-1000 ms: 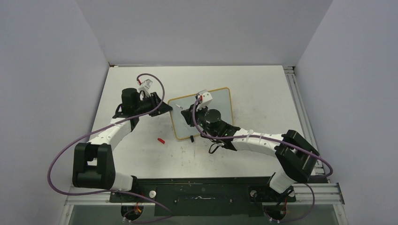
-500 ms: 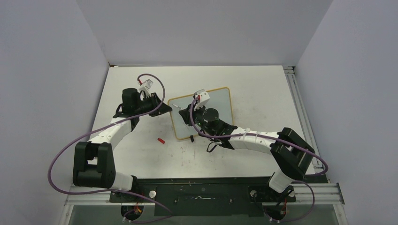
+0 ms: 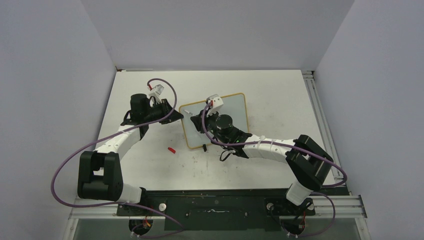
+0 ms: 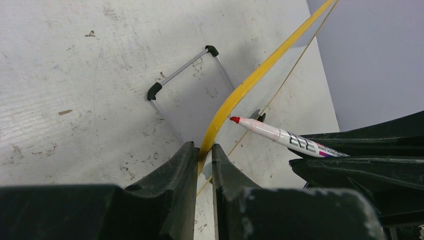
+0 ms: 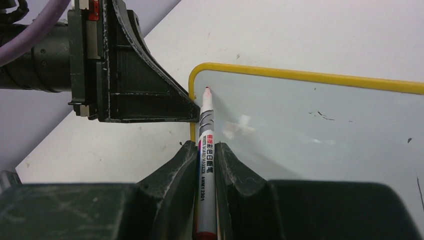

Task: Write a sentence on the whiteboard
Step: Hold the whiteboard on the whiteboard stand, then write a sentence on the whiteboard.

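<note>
The whiteboard has a yellow-tan frame and stands tilted on the table. My left gripper is shut on its left edge; the left wrist view shows the jaws pinching the frame. My right gripper is shut on a white marker with a red tip. The tip is at the board's upper left corner, close to the surface. The marker also shows in the left wrist view. No red sentence shows on the board, only small dark scuffs.
A red marker cap lies on the table in front of the board's left side. The board's wire stand with black feet rests on the scuffed tabletop behind the board. Grey walls enclose the table.
My right arm has shifted slightly left, bringing the marker tip nearer the board's left edge. The left arm has not moved.
</note>
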Tool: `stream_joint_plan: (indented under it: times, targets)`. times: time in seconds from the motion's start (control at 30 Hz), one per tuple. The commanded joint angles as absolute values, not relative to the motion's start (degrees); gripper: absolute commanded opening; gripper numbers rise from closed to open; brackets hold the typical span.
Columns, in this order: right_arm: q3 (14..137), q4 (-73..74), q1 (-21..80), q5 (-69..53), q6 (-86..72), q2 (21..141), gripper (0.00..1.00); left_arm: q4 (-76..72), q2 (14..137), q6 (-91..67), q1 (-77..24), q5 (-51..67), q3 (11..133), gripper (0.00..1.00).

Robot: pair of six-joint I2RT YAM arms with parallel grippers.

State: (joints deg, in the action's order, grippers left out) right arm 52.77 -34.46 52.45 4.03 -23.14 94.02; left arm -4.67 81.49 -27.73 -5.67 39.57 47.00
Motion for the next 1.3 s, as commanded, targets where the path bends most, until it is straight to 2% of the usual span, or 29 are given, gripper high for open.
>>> stream_joint_plan:
  times: [0.0,0.1,1.27]
  targets:
    - [55.5,-38.6,51.9,3.4,-23.2,95.0,0.05,-4.4,81.2,-26.2,-6.7,39.3,49.7,0.04]
    - [55.2,-38.4,51.7,3.6,-23.1,95.0,0.05,-4.3,81.2,-25.9,-6.7,39.3,49.7,0.0]
    - [49.5,-36.1,52.4,5.8,-23.5,91.1,0.05,-4.0,79.8,-24.7,-7.0,38.9,49.6,0.0]
